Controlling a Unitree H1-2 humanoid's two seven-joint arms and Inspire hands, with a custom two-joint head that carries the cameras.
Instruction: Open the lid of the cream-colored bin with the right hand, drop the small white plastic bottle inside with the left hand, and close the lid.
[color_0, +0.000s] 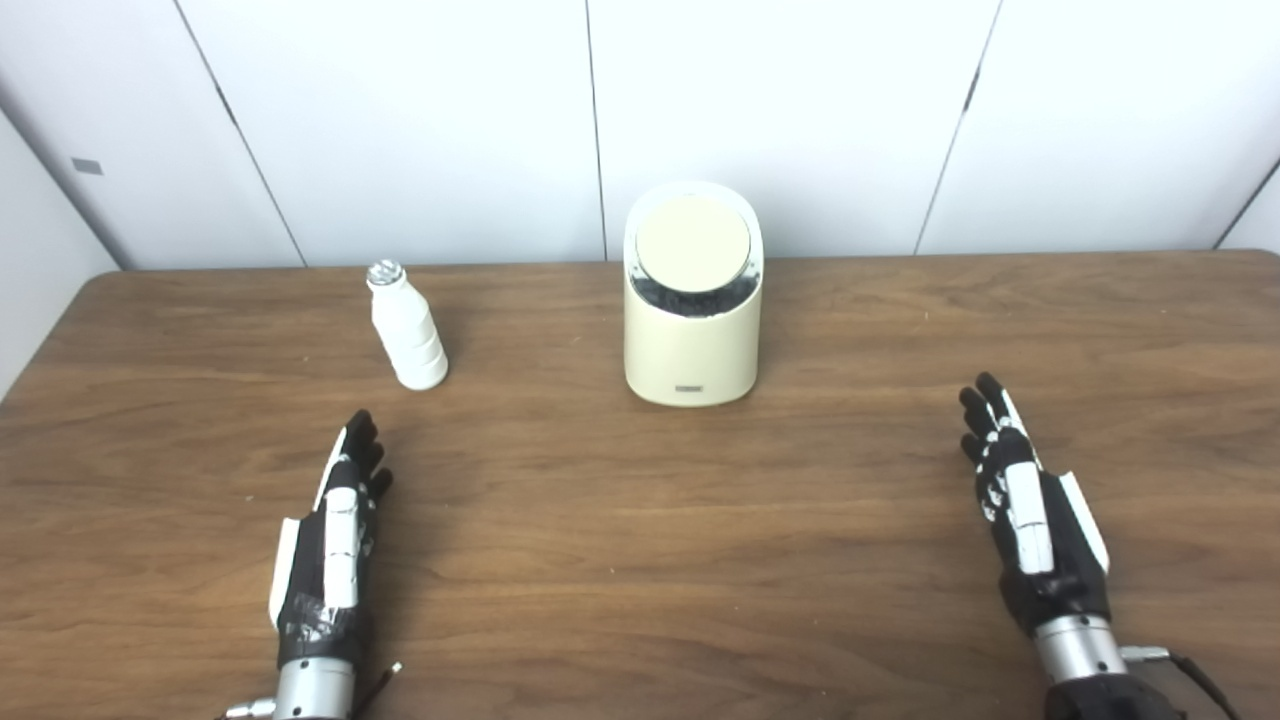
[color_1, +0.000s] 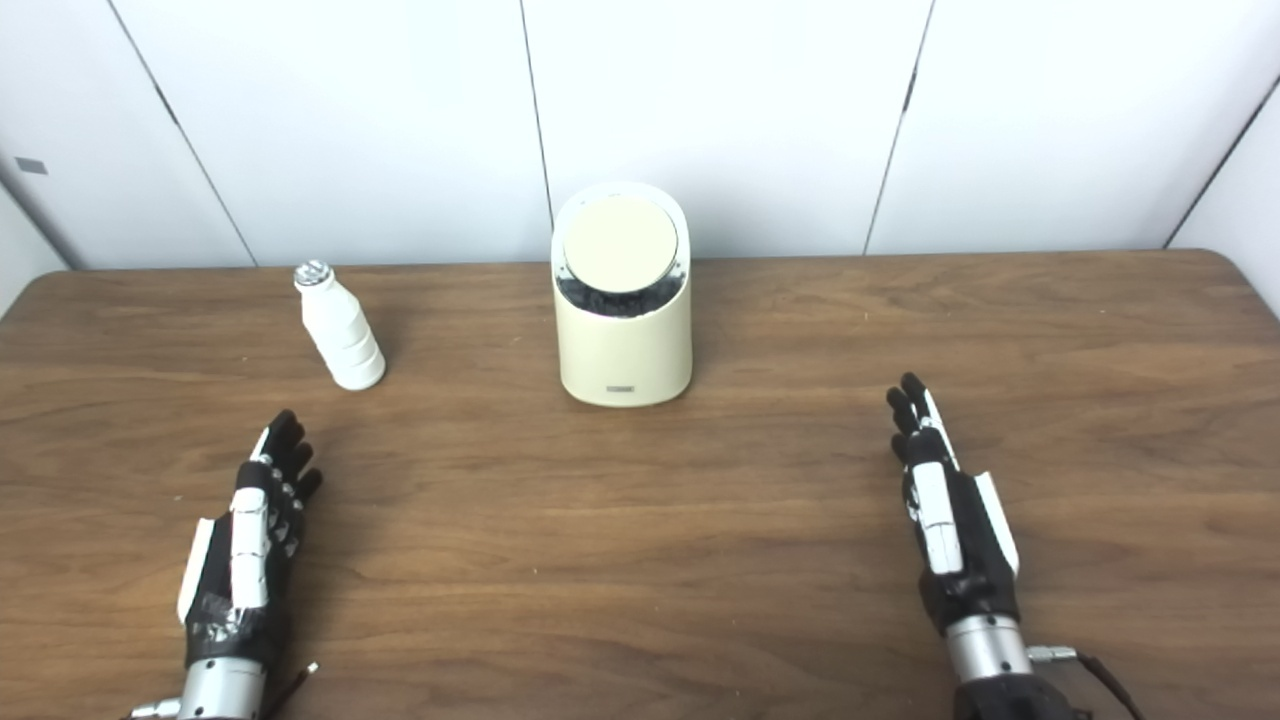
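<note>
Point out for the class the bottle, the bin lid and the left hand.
bottle (color_0: 412, 340), left eye view, on its ribbed body.
bin lid (color_0: 692, 243), left eye view, on the round disc's centre.
left hand (color_1: 245, 545), right eye view, on its back.

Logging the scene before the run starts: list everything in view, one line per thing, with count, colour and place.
bottle: one, white with a silvery cap, upright on the table, left of the bin, beyond the left hand
bin: one, cream, middle of the table toward the back
lid: one, cream, round, on top of the bin, tilted toward the camera
table: one, brown wood grain
wall panels: white, behind the table
left hand: one, black and white, near left, fingers extended, holding nothing
right hand: one, black and white, near right, fingers extended, holding nothing
</note>
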